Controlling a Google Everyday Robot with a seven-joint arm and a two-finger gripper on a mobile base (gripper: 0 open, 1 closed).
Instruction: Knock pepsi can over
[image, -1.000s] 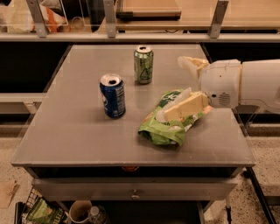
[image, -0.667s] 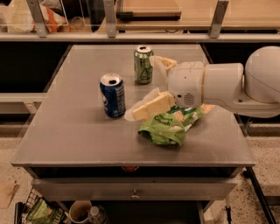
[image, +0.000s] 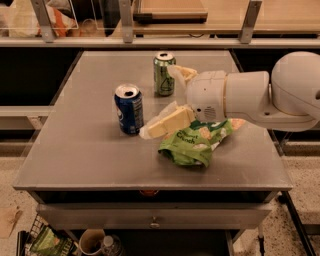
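The pepsi can (image: 129, 110), dark blue with a silver open top, stands upright on the grey table (image: 75, 155), left of centre. My gripper (image: 160, 101) reaches in from the right on a thick white arm (image: 250, 97). It is open and empty. Its lower finger (image: 167, 123) has its tip just right of the can's lower half, close to it; whether it touches I cannot tell. Its upper finger (image: 181, 74) is beside the green can (image: 164, 74).
The green can stands upright behind and right of the pepsi can. A crumpled green chip bag (image: 197, 144) lies under the arm. Shelving rails (image: 150, 42) run behind the table. A drawer (image: 155, 216) and a bin of items sit below the front edge.
My arm and gripper have moved left across the table, over the chip bag, toward the pepsi can. Both cans stand where they were.
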